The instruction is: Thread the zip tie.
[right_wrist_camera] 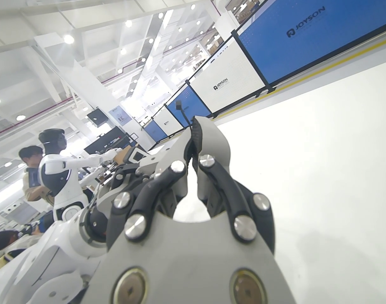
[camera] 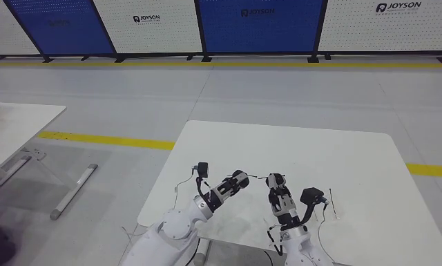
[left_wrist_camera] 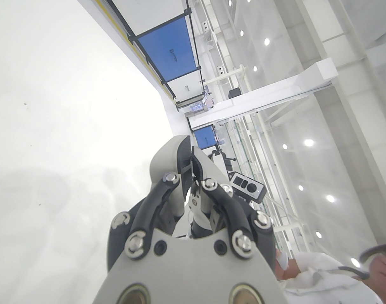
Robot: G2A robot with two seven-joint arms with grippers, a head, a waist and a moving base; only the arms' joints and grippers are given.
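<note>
Left gripper [camera: 240, 176]: over the near part of the white rectangular table [camera: 311, 148], left of the other gripper. Its fingers are pressed together, tips pointing right.
Right gripper [camera: 275, 179]: just right of the left gripper, tips near it. Its fingers pinch the zip tie.
Thin black plastic zip tie [right_wrist_camera: 179, 104]: in the air between the two grippers. Its square head sticks out past the right gripper's fingertips, and the strap runs across to the left gripper's tips. I cannot tell whether the left gripper clamps it.
Thin dark loose strips [camera: 331, 200]: flat on the table, right of the right arm.
</note>
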